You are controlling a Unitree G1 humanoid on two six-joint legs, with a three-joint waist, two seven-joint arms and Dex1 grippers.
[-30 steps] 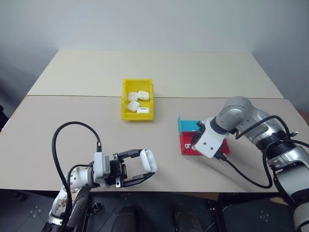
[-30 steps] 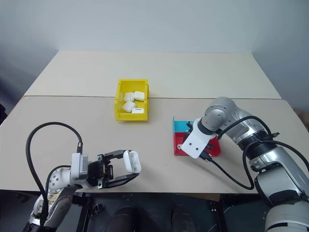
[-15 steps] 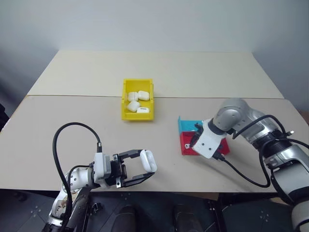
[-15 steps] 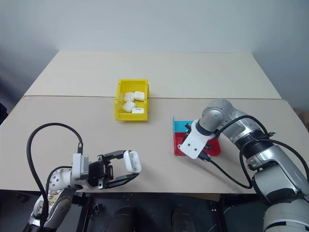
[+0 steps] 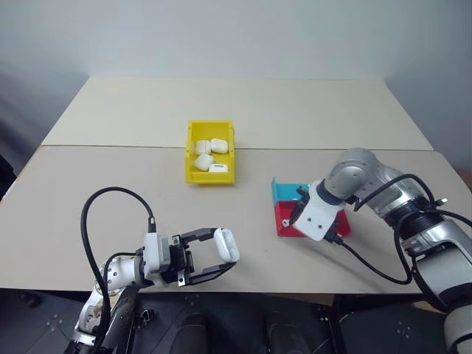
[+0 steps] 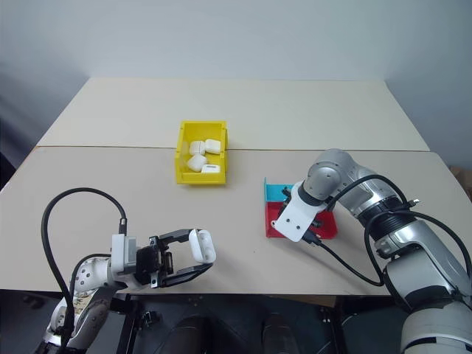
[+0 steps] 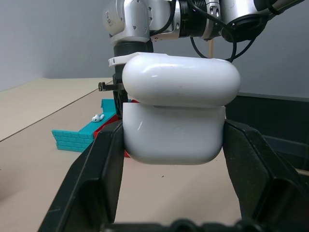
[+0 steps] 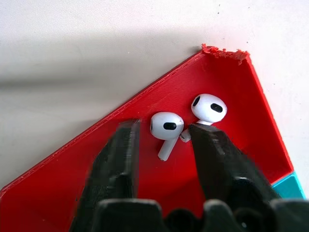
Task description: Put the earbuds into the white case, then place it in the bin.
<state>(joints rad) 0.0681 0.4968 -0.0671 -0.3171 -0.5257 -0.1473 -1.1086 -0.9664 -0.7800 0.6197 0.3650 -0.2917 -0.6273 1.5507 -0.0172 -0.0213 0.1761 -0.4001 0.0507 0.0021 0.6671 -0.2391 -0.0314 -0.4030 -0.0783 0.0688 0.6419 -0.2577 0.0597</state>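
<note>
While the right gripper (image 8: 161,137) brackets one of the earbuds (image 8: 165,128) in the red tray (image 8: 231,96), fingers not yet touching it, the left gripper (image 5: 221,258) clamps the white case (image 5: 228,245) at seven o'clock, ready for loading. The bin (image 5: 209,173) waits at twelve.

A pale beige tabletop (image 5: 243,110) fills the middle of the room, made of two slabs meeting at a straight seam (image 5: 110,147) that runs across its width. Behind it rises a plain grey-white wall (image 5: 236,33), evenly lit. Below the near edge lies a dark floor (image 5: 221,324)
</note>
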